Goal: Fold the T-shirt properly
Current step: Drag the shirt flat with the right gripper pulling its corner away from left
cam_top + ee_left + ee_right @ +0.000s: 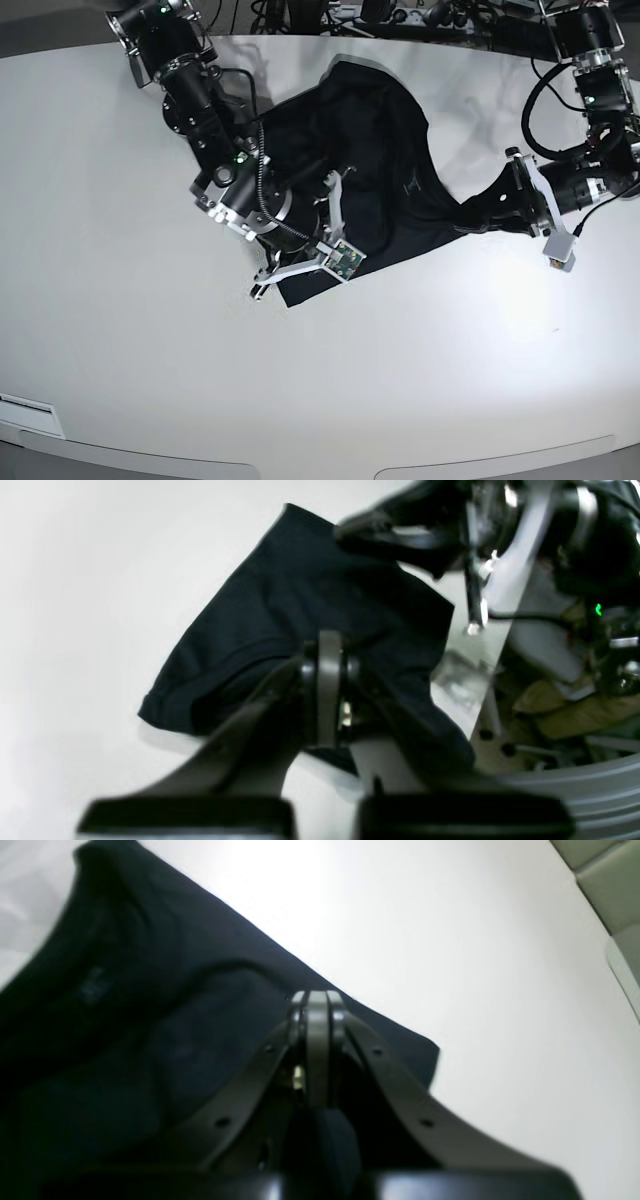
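L gripper (327, 690) empty above T-shirt (310, 610) | R gripper (317, 1040) empty above T-shirt | prob. for folding over

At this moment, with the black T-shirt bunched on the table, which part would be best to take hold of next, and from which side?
Probably the free lower corner of the T-shirt, approached from the open table in front. That hem lies flat with bare table around it, while the middle is bunched. Both tools look empty above the fabric: the left tool is over a stretched-out end, the right tool over the body.
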Robot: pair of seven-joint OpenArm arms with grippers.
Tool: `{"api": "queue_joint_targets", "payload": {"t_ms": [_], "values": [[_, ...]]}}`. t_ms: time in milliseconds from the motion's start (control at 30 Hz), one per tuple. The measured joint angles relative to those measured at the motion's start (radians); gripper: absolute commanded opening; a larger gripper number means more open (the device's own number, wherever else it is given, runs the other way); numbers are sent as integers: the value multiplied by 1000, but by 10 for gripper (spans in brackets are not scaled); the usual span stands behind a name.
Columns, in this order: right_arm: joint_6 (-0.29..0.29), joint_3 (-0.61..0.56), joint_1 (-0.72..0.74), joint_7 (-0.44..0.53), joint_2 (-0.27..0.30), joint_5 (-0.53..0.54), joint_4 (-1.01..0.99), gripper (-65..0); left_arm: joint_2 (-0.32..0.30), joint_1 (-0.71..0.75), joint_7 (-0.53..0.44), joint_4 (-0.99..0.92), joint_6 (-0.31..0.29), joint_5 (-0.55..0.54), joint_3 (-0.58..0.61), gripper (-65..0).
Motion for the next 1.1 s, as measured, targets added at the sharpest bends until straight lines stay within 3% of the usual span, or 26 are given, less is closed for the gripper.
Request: {"api": "queue_joint_targets", "payload": {"t_ms": [167,267,367,500,700,800,967,1100], "values": [[65,32,62,-1,109,80,-9,-650,9,6,6,72,-1,-3,188,-650],[71,33,99,34,117,106,-78,-650,11,9,6,121,-1,-3,349,-650],[123,28,132,71,117,112,-182,-650,18,11,8,148,-1,-2,484,-650],[164,30,229,131,118,107,-321,-650,73,19,-12,151,-1,177,604,-650],[227,23,335,161,113,150,-539,-650,106,98,-146,151,-1,458,716,-650],[231,24,368,166,112,157,-624,-650,106,116,-202,151,-1,578,739,-650],[230,24,339,161,121,156,-667,-650,86,124,-212,151,0,690,740,-650],[232,24,322,68,138,298,-666,-650,21,118,-261,153,-1,705,740,-650]]}}
